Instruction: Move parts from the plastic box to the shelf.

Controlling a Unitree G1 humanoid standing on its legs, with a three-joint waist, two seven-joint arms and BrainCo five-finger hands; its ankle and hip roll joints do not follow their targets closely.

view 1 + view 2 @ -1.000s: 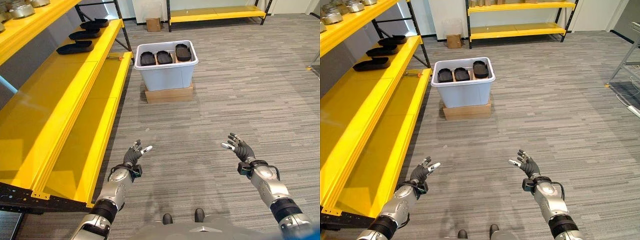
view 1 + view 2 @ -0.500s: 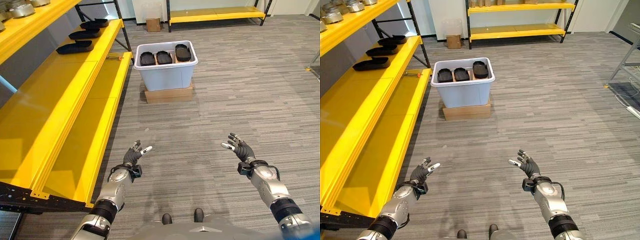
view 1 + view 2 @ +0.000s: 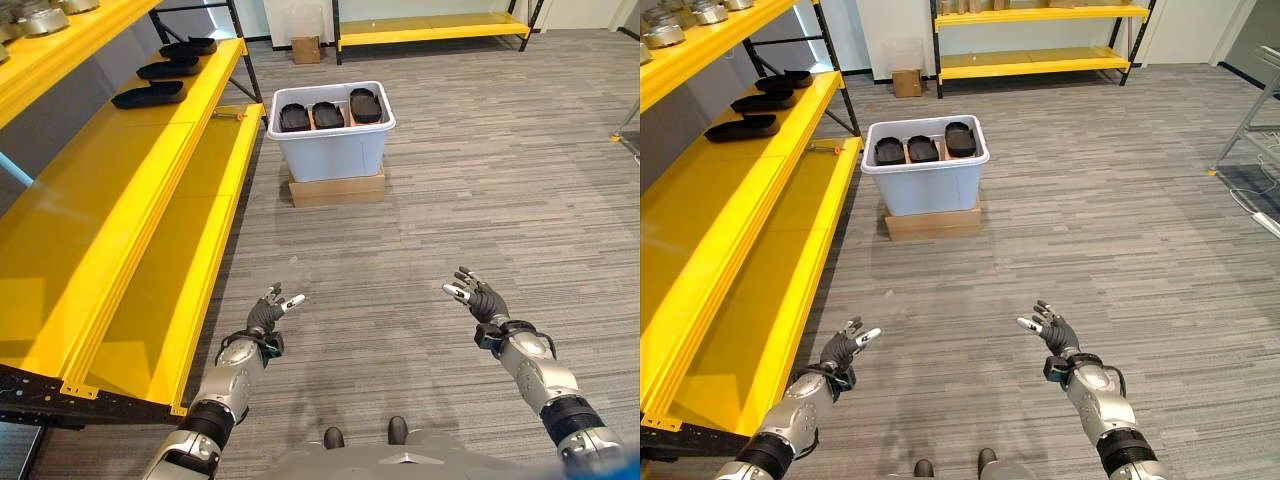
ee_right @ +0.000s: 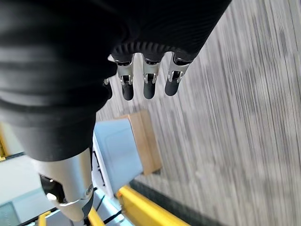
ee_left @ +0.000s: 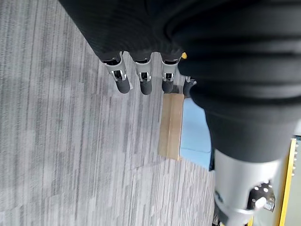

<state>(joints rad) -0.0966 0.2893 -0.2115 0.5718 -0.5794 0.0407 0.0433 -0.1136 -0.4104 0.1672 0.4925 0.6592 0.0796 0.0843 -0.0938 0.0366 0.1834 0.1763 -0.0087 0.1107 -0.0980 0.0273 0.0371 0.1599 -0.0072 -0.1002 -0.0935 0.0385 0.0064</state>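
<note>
- Left eye view: one white plastic box [image 3: 332, 140] stands on the grey floor [image 3: 450, 220], well ahead of both hands, raised on a flat cardboard base [image 3: 338, 189].
- Count in the box: three black parts [image 3: 328, 113], set side by side in a single row across it.
- Each of these parts is an elongated oval; its long axis runs away from the robot, toward the back wall, parallel to its neighbours.
- Count on the shelf: three further black parts [image 3: 150, 95] lie on the middle tier of the yellow shelf [image 3: 120, 220] on the robot's left, spaced one behind the other toward the far end.
- The long axis of those three lies across the shelf's depth, roughly at right angles to the parts in the box.
- A small orange-tipped item [image 3: 230, 116] lies on the shelf's lower tier beside the box; what it is cannot be made out.
- Metal items [image 3: 45, 20] on the top tier are cut off by the frame edge and cannot be counted.
- A cardboard carton [image 3: 307, 49] sits against the back wall, beside a second yellow shelf [image 3: 440, 28].
- Left hand [image 3: 268, 311]: empty, fingers spread and relaxed, held above the floor next to the shelf's front edge.
- Right hand [image 3: 478, 299]: empty, fingers spread, held above open floor, well apart from the left.
- Wrist views: straight fingers [image 5: 143, 82] of the left hand and fingers [image 4: 148, 84] of the right hang free, with the box and its base small beyond them.
- The parts' surface detail is too small to make out.
</note>
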